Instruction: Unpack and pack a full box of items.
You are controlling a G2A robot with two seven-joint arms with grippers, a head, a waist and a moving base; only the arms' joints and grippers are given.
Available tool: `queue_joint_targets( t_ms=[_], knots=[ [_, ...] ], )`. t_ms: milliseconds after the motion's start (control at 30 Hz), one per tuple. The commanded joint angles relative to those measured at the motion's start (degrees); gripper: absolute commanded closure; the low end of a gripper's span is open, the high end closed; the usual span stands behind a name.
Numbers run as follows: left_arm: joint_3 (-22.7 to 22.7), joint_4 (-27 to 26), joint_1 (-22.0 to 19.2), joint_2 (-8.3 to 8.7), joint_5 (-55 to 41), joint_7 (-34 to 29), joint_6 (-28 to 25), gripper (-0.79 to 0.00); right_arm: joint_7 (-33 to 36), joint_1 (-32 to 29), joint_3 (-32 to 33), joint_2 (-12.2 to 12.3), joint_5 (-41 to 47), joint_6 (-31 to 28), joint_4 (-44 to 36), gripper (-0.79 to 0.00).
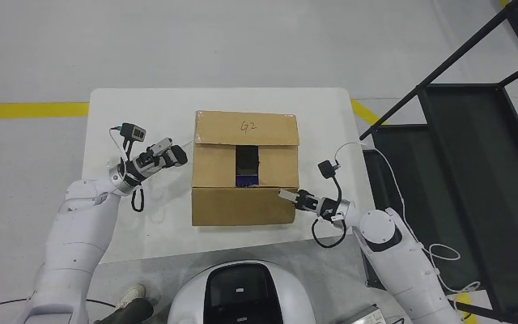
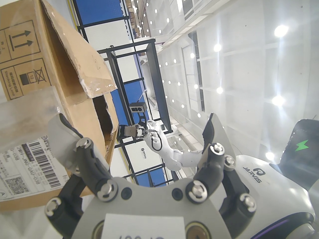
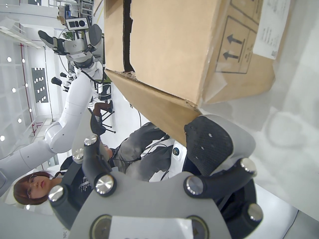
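A brown cardboard box (image 1: 243, 138) stands in the middle of the white table (image 1: 137, 113). Only its two side flaps are folded in, and a narrow gap between them shows something blue (image 1: 247, 166) inside. My left gripper (image 1: 176, 154) hangs open beside the box's left wall (image 2: 62, 58), one finger (image 2: 62, 128) close to the labelled side, nothing between the fingers. My right gripper (image 1: 285, 195) is open at the box's near right corner. There the edge of the near flap (image 3: 159, 105) lies between its spread fingers, next to the padded finger (image 3: 209, 145).
A black metal rack (image 1: 461, 138) stands off the table's right side. Yellow tape (image 1: 40, 109) runs along the floor behind the table. Bare tabletop lies to the left of the box and along its far edge.
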Motion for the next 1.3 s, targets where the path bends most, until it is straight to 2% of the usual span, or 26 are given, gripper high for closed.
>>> queue_joint_targets(
  t_ms=[0, 200, 533, 1267],
  knots=[
    [0.16, 0.68, -0.55, 0.01, -0.24, -0.36, 0.37, -0.785, 0.11, -0.44, 1.3, 0.2, 0.84, 0.31, -0.47, -0.785],
    [0.54, 1.95, -1.76, 0.15, -0.97, -2.65, 2.66, -0.785, 2.36, -3.7, 6.99, 0.93, 7.93, 0.74, -3.54, -0.785],
    [2.6, 3.98, -4.2, -0.35, -3.59, -4.89, 4.89, -0.785, 4.55, -7.41, 16.44, 1.5, 26.74, 2.06, -8.02, -0.785],
    [2.85, 4.26, -4.69, -0.47, -4.57, -5.42, 5.43, -0.785, 4.55, -7.41, 16.44, 1.5, 26.74, 2.06, -8.02, -0.785]
  ],
)
